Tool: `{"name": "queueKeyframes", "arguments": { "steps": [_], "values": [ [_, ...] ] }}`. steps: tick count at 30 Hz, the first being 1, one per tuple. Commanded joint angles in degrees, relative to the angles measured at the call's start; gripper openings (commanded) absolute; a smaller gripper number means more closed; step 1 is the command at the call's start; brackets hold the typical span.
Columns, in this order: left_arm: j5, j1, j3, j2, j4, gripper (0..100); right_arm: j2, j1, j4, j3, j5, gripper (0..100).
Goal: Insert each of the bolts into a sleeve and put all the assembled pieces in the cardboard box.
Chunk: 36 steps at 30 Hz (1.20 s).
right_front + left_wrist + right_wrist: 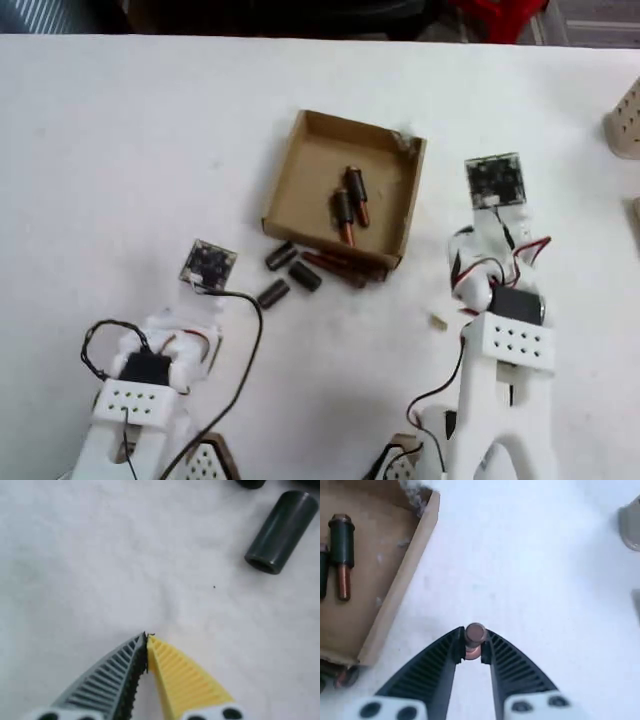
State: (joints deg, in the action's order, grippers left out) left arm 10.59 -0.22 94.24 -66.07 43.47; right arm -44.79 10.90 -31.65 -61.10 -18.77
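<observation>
1. Progress: two assembled pieces (357, 192) lie in the box (305, 190) at table (120, 150) centre. I judge that part done.
2. Left to do: three loose sleeves (304, 276) sit on the table at 7 o'clock of the box, just outside it. Loose bolts (335, 265) lie against the box's near outer wall at 6 o'clock. I can't count them exactly.
3. So I'd call it under halfway, with at least three more pairs to mate and box.
4. Right arm (505, 345) sits at 4 o'clock of the box, wrist pitched down over bare table just beside the box's side wall.
5. Right gripper (473, 649) is clamped on a bolt (475, 634). Its copper head pokes out past the fingertips, above the table and outside the box.
6. Left arm (135, 395) sits at 7 o'clock of the box, low and pointing at the sleeves.
7. Left gripper (146, 641) has its jaws closed tip to tip with nothing in them. The nearest sleeve (281, 532) lies on its side near it, not touching.
</observation>
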Motion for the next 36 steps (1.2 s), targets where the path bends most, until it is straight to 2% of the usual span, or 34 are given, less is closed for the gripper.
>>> {"name": "queueKeyframes", "arguments": {
  "steps": [1, 6, 11, 13, 17, 21, 26, 28, 36],
  "values": [
    [0.62, -0.4, -3.69, -0.66, -0.09, 2, -1.54, 0.31, 12.53, -4.92, 4.75, 1.7],
    [0.62, -0.4, -3.69, -0.66, -0.09, 2, -1.54, -1.19, 25.45, -18.29, 5.01, 1.7],
    [0.62, -0.4, -3.69, -0.66, -0.09, 2, -2.07, -0.31, 25.98, -24.09, 4.84, 1.7],
    [0.62, -0.4, -3.69, -0.66, -0.09, 2, -2.07, 0.13, 25.36, -24.44, 2.2, 1.8],
    [0.62, -0.4, -3.69, -0.66, -0.09, 2, -2.07, 0.4, 17.89, -24.09, -7.91, 1.9],
    [0.62, -0.4, -3.69, -0.66, -0.09, 2, -2.15, 0.57, 12.79, -22.24, -10.02, 4.1],
    [0.62, -0.4, -3.69, -0.66, -0.09, 2, -2.15, 0.4, -0.48, -16.62, -9.93, 24.5],
    [0.62, -0.4, -3.69, -0.66, -0.09, 2, -2.15, 0.31, -5.85, -13.36, -9.76, 29.4],
    [0.62, -0.4, -3.69, -0.66, -0.09, 2, -2.15, 0.4, -26.24, 1.85, -9.58, 21.4]
  ]
}}
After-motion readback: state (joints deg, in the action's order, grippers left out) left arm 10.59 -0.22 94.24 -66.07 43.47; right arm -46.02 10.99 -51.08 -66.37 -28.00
